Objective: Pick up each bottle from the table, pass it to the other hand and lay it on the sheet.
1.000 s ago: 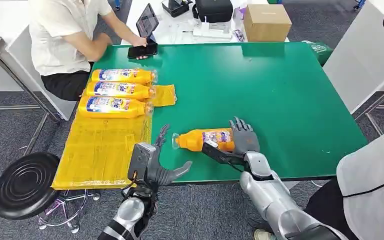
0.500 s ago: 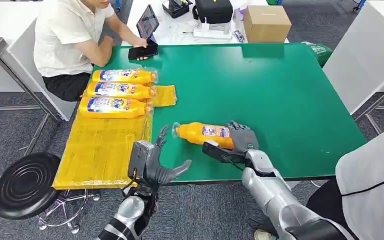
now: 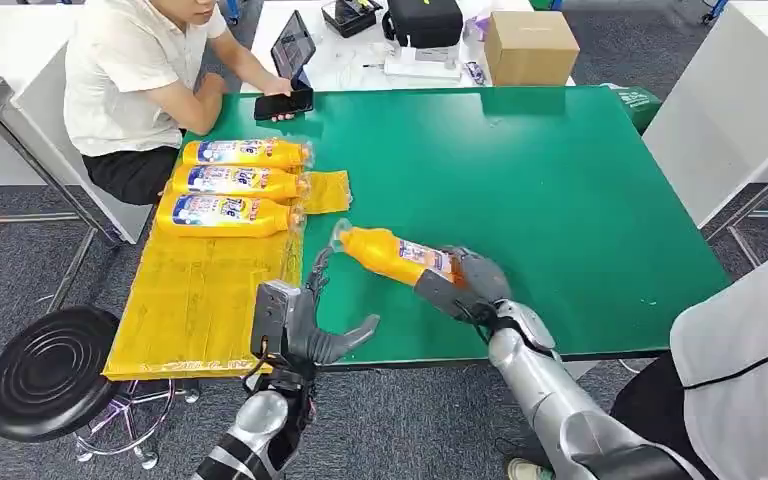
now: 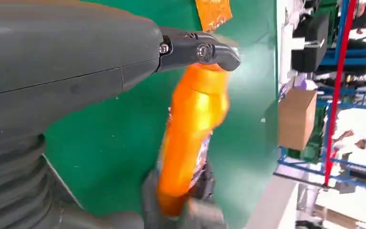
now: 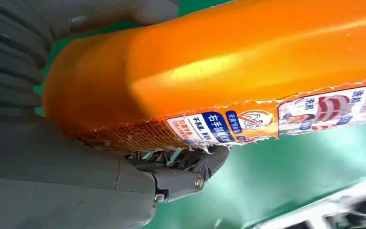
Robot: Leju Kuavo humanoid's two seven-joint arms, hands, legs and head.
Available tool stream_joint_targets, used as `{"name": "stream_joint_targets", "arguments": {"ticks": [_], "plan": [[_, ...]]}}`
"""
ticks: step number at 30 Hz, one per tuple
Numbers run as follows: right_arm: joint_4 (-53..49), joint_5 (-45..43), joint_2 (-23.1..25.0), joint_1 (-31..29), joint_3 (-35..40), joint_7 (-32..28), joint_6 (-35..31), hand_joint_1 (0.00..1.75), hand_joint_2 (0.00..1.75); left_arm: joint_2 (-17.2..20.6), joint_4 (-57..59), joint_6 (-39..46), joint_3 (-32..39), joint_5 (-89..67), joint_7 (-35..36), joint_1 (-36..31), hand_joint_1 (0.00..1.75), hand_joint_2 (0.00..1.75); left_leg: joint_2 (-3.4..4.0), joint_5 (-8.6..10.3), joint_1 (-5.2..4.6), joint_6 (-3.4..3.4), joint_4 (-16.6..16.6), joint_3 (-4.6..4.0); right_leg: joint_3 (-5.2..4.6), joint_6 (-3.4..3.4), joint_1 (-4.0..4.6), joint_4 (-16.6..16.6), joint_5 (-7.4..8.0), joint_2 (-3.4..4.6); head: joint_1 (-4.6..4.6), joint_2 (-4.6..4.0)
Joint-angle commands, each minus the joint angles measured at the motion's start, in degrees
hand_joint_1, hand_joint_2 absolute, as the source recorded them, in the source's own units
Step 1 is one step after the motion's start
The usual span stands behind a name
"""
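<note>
From my head camera I have the right robot hand (image 3: 470,283) wrapped around the base end of an orange bottle (image 3: 392,254), lifted off the green counter (image 3: 560,190) and tilted, its clear cap pointing toward ten o'clock. My right wrist camera confirms the grip: the bottle's orange body (image 5: 228,62) fills the frame with the fingers pressed under its label.

My left robot hand (image 3: 305,325) sits at the near edge of the counter, at about seven o'clock from the bottle, fingers spread apart and holding nothing. The bottle's cap end hangs just above and beyond those fingertips, not touching them as far as I can tell. In the left wrist camera the bottle (image 4: 190,129) appears past the fingers, slightly blurred.

The yellow sheet (image 3: 200,300) lies along the counter's left side, at nine o'clock from the left robot hand. Three bottles (image 3: 230,182) lie on their sides on its far part, side by side, caps pointing toward three o'clock.

A person (image 3: 130,70) in a white shirt sits at the far left corner, one hand on a dark phone (image 3: 282,102). A cardboard box (image 3: 532,45) stands on the white table beyond the counter.
</note>
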Motion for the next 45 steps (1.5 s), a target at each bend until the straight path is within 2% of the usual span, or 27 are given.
{"name": "stream_joint_targets", "arguments": {"ticks": [1, 3, 5, 8, 13, 17, 22, 26, 27, 28, 36, 40, 43, 45], "plan": [[-10.4, -15.0, 3.2, 7.5, -6.2, -4.9, 5.8, 1.75, 1.75, -0.9, 1.1, 4.3, 4.5, 9.2, -6.8, 0.0, 0.00, 1.75, -0.03, 0.04, 0.06, -0.06, 0.0, -0.04, 0.00, -0.09, 0.07, -0.1, 0.04, -0.08, 0.00, 0.00], [-16.1, -22.5, 3.9, 9.4, -5.5, -3.1, 7.7, 1.75, 1.75, -1.7, 1.0, 5.6, 7.1, 17.7, -6.1, 0.4, 0.00, 1.75, 0.02, 0.03, 0.06, -0.08, 0.0, -0.11, -0.07, -0.10, 0.07, 0.0, 0.04, -0.04, 0.00, 0.00], [-19.3, -24.3, 4.1, 10.3, -3.2, -1.8, 4.4, 1.75, 1.75, -1.5, 3.9, 6.6, 9.8, 25.3, -5.4, -0.3, 0.00, 1.75, 0.07, 0.03, 0.08, -0.09, 0.0, -0.16, -0.11, -0.12, 0.08, 0.0, 0.05, 0.00, 0.00, 0.00], [-22.3, -28.2, 4.0, 12.0, -0.7, -1.5, 4.5, 1.75, 1.75, 0.3, 5.4, 3.3, 9.3, 29.0, -6.8, -0.2, 0.00, 1.75, 0.04, 0.03, 0.05, -0.08, 0.0, -0.29, -0.20, -0.11, 0.06, 0.0, 0.07, 0.03, 0.02, 0.00], [-22.7, -29.2, 3.7, 12.5, 0.4, -1.7, 4.4, 1.75, 1.75, 0.4, 4.0, 2.9, 8.4, 29.1, -6.8, 0.6, 0.00, 1.75, -0.06, 0.01, 0.04, -0.07, 0.0, -0.32, -0.19, -0.09, 0.05, 0.0, 0.02, -0.08, 0.00, 0.00], [-23.0, -30.1, 3.6, 12.8, 4.1, -2.6, 4.4, 1.75, 1.75, 1.5, -2.3, -2.6, 5.4, 29.6, -6.9, 2.7, 0.00, 1.75, -0.07, 0.03, 0.01, -0.07, 0.0, -0.46, -0.33, -0.09, 0.02, 0.0, 0.03, -0.09, 0.00, 0.00], [-17.6, -29.3, 4.5, 11.3, 7.8, -2.1, 3.9, 1.75, 1.75, 3.9, -8.0, -7.7, 1.4, 27.4, -6.5, 2.9, 0.00, 1.75, 0.08, 0.01, 0.08, -0.14, 0.0, -0.43, -0.35, -0.17, 0.10, 0.0, 0.06, 0.01, 0.00, 0.00], [-15.6, -26.8, 5.0, 10.9, 10.9, -3.1, 3.4, 1.75, 1.75, 4.1, -8.0, -9.3, -0.3, 25.3, -6.9, 2.7, 0.00, 1.75, 0.02, 0.00, 0.04, -0.08, 0.0, -0.41, -0.32, -0.10, 0.05, 0.0, 0.04, 0.00, 0.00, 0.00], [-15.3, -26.4, 5.2, 10.8, 11.3, -3.3, 3.2, 1.75, 1.75, 4.1, -7.7, -8.8, -0.7, 24.1, -7.1, 2.5, 0.00, 1.75, 0.03, 0.01, 0.05, -0.09, 0.0, -0.41, -0.31, -0.11, 0.07, 0.0, 0.05, -0.01, 0.00, 0.00], [-14.8, -25.7, 5.7, 10.7, 12.0, -3.8, 2.3, 1.75, 1.75, 4.0, -5.7, -4.6, -2.3, 17.4, -9.6, 1.3, 0.00, 1.75, 0.01, 0.01, 0.02, -0.08, 0.0, -0.41, -0.31, -0.09, 0.03, 0.0, 0.04, -0.02, 0.02, 0.00], [-13.5, -25.1, 6.1, 10.1, 12.8, -3.7, 1.5, 1.75, 1.75, 2.8, -0.7, -2.1, -2.3, 13.2, -10.5, -0.7, 0.00, 1.75, -0.06, 0.05, 0.07, -0.09, 0.0, -0.45, -0.30, -0.12, 0.09, -0.1, 0.08, -0.11, 0.00, 0.00], [-12.4, -22.4, 7.0, 9.8, 15.1, -5.3, -1.0, 1.75, 1.75, 1.2, 5.2, -6.3, 0.4, 19.2, -6.8, -1.9, 0.00, 1.75, -0.10, 0.07, 0.04, -0.09, 0.0, -0.44, -0.30, -0.12, 0.05, 0.0, 0.07, -0.14, 0.02, 0.00], [-14.3, -21.1, 7.0, 10.7, 16.7, -7.2, -2.9, 1.75, 1.75, 0.0, 9.7, -4.1, 2.6, 22.3, -3.8, -3.0, 0.00, 1.75, -0.03, 0.06, 0.06, -0.11, -0.1, -0.40, -0.27, -0.14, 0.07, -0.1, 0.09, -0.08, 0.00, 0.00], [-17.4, -24.7, 6.8, 12.3, 16.4, -10.4, -0.5, 1.75, 1.75, -0.6, 13.4, -3.1, 3.3, 25.1, -3.7, -5.0, 0.00, 1.75, -0.09, 0.07, 0.09, -0.12, -0.1, -0.41, -0.27, -0.15, 0.11, -0.1, 0.08, -0.15, 0.00, 0.00]]}}
